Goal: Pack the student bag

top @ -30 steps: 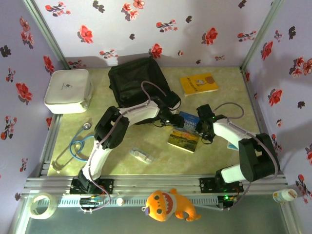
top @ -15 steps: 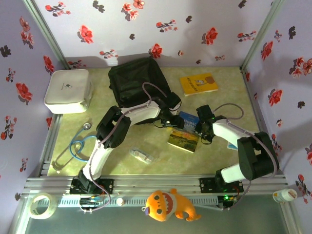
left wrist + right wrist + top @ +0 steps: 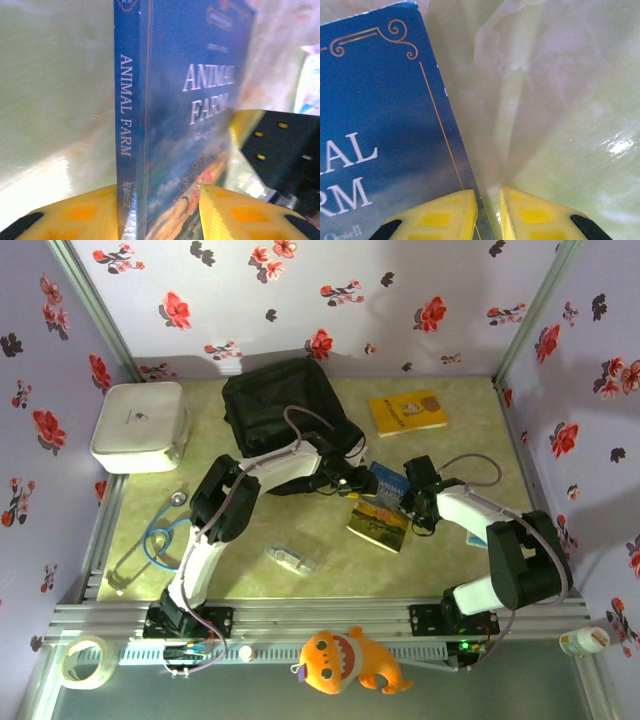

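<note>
Item 1: student bag (image 3: 285,410), black soft fabric, rounded outline, lay flat at upper centre of the top view on the pale green marbled table (image 3: 250,575). Its contents were hidden.

Item 2: white hard case (image 3: 138,425), rounded corners, lid shut, sat at upper left, well apart from the bag.

Item 3: Animal Farm paperback (image 3: 380,510), glossy blue cover with gilt scrollwork, lay at centre, just below and right of the bag.
- The left gripper (image 3: 160,195) was closing around the paperback, one yellow finger by the spine and the other by the front cover.
- The right gripper (image 3: 487,192) was nearly closed, pinching the paperback's thin edge.

Item 4: yellow book (image 3: 408,411), flat, at upper right.

Item 5: stethoscope (image 3: 150,545), blue tubing, at lower left.

Item 6: orange plush toy (image 3: 350,660), at the bottom edge.
</note>
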Controlling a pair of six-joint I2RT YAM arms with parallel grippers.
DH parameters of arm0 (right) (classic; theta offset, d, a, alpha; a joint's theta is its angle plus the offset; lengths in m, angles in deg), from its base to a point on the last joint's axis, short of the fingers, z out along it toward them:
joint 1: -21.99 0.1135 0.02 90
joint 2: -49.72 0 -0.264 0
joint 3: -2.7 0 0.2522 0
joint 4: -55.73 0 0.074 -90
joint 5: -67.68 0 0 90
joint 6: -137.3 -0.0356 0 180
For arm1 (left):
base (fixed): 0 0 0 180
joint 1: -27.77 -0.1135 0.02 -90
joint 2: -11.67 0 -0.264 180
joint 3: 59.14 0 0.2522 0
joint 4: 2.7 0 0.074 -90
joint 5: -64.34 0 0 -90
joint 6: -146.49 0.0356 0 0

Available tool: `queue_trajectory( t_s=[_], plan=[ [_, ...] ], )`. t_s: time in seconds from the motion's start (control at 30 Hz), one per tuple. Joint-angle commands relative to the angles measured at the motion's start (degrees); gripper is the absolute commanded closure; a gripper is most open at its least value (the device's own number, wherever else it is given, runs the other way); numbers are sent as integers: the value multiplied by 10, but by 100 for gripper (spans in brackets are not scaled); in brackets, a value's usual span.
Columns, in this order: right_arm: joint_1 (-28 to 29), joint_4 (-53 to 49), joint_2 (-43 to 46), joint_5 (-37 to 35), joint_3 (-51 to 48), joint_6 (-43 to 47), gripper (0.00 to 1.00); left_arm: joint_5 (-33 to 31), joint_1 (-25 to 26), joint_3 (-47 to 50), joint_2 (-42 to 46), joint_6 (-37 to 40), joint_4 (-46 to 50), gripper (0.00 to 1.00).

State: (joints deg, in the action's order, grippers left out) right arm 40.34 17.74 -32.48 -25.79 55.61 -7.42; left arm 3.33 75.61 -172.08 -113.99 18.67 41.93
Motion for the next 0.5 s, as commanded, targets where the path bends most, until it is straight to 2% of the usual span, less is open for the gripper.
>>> queue_trajectory(
  t_s=[0.0, 0.2, 0.47],
  plan=[
    [2, 16, -21, 20, -24, -17, 78, 56, 9, 14, 34, -19, -61, 60],
    [2, 24, -24, 25, -27, -22, 78, 67, 9, 13, 10, -30, -71, 62],
    [1, 26, -21, 23, -28, -23, 78, 57, 4, 8, 5, -28, -60, 73]
  ],
)
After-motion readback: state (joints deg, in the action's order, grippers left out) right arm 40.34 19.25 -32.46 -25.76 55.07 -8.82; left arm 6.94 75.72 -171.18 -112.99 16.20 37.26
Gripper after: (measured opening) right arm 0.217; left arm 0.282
